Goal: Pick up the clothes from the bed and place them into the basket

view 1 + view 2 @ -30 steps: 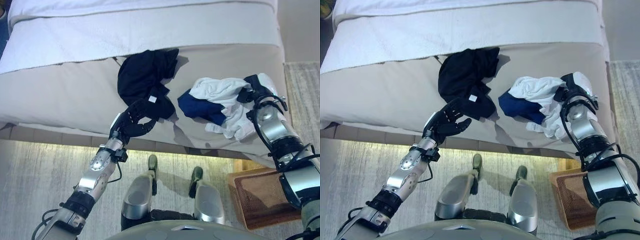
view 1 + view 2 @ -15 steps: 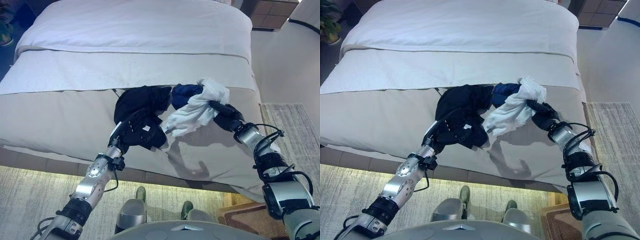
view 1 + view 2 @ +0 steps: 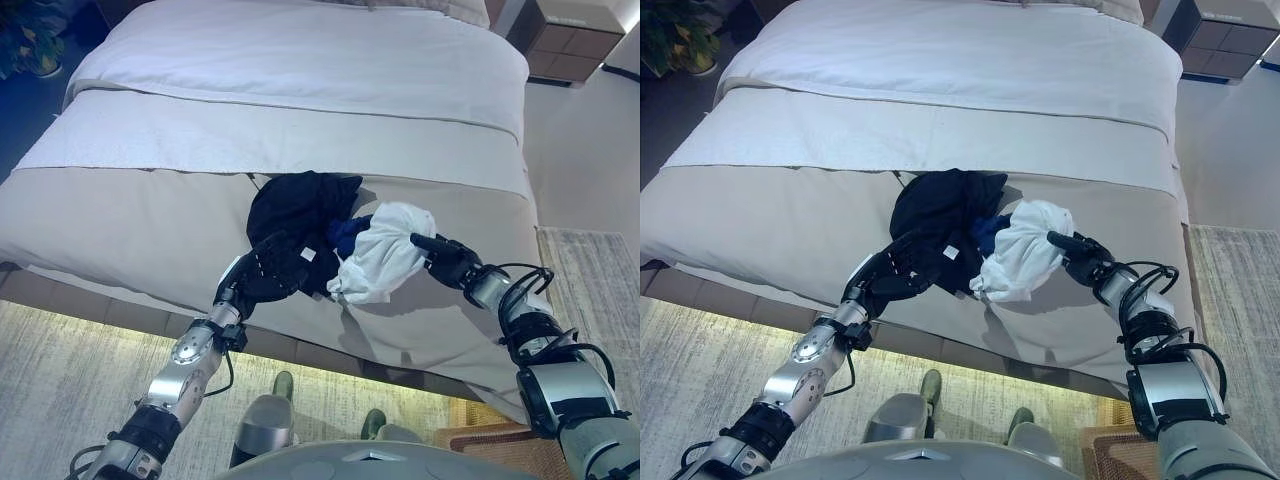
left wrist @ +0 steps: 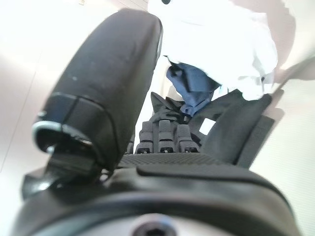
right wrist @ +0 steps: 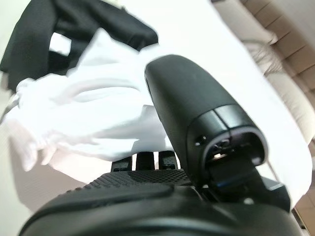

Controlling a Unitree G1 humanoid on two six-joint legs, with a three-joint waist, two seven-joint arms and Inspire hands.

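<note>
Black, navy and white clothes lay bunched together near the front edge of the bed: a black garment on the left, a white garment on the right, a navy piece between them. The left hand had its fingers spread open at the black garment, the right hand touched the white garment, its fingers hidden in the cloth so that I could not tell their state. The basket sat on the floor at the near right.

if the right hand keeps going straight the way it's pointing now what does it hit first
The right hand points toward the robot's left, at the white garment, which already lies at its fingers. Straight on, it would push into that cloth first, then the blue garment and black garment bunched behind it, though depth is hard to judge.
</note>
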